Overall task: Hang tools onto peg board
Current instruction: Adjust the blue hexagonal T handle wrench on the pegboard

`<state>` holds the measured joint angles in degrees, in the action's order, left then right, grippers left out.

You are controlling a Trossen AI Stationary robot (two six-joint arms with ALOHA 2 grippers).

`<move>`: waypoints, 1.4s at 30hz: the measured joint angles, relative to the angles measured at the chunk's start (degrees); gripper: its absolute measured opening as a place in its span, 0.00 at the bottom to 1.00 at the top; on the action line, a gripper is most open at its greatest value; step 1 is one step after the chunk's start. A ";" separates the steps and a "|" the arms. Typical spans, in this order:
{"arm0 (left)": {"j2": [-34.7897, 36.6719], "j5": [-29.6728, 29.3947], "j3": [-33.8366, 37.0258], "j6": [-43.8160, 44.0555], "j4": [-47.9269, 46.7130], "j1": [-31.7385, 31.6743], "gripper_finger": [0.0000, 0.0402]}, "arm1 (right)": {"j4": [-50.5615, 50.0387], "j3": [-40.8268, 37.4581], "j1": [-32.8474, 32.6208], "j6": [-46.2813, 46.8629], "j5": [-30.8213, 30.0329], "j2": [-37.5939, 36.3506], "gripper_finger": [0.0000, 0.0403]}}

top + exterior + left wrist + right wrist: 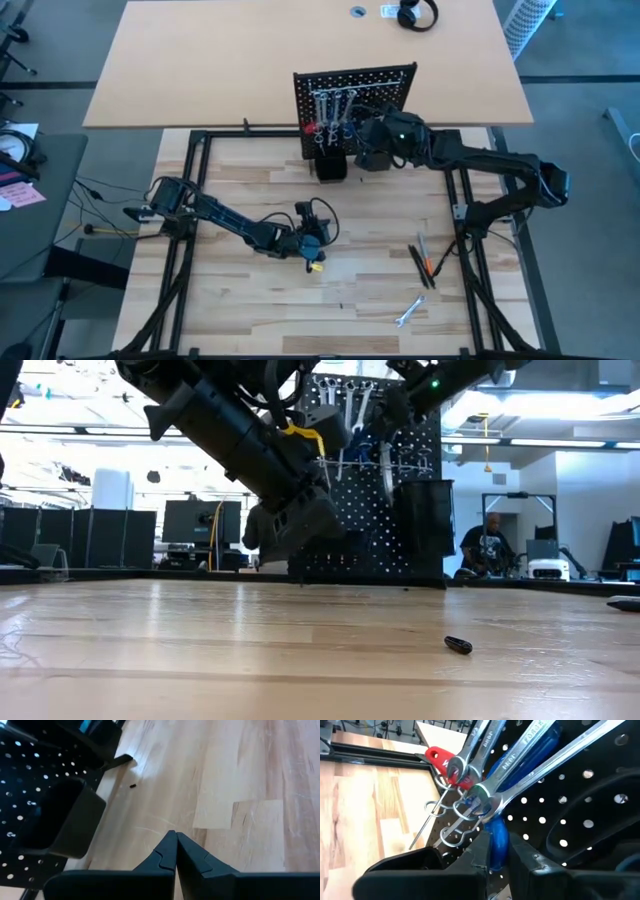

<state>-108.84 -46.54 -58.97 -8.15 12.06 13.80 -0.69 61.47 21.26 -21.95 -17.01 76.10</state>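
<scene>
On peg board (375,85): four wrenches (520,755)

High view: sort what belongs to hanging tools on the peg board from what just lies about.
Job:
- peg board
- wrenches hung on it
- blue-handled tool in the right gripper
- wrench on the table
- orange-and-black tool on the table

Lying about:
- headphones
- small black piece
- left gripper, shut, idle
</scene>
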 joint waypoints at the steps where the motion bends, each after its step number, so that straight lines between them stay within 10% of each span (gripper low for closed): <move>1: 0.00 0.00 0.00 0.07 -0.26 0.00 0.00 | -0.17 -0.02 -0.02 -0.06 0.00 -0.33 0.11; 21: 0.00 -0.07 0.00 0.67 -0.97 0.02 0.00 | -5.47 0.37 -0.18 -0.98 -0.20 -1.93 0.14; 34: 0.00 -0.09 -0.01 1.81 -1.20 0.02 0.00 | -10.94 2.77 -2.23 -8.85 -1.23 -2.13 0.58; 42: 0.00 -0.09 -0.01 3.44 -2.66 0.13 0.00 | -31.31 9.59 -8.71 -3.12 -7.96 -2.13 0.62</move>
<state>-108.84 -46.63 -58.98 -4.71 9.41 13.93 -32.00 71.07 12.55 -25.07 -24.97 73.97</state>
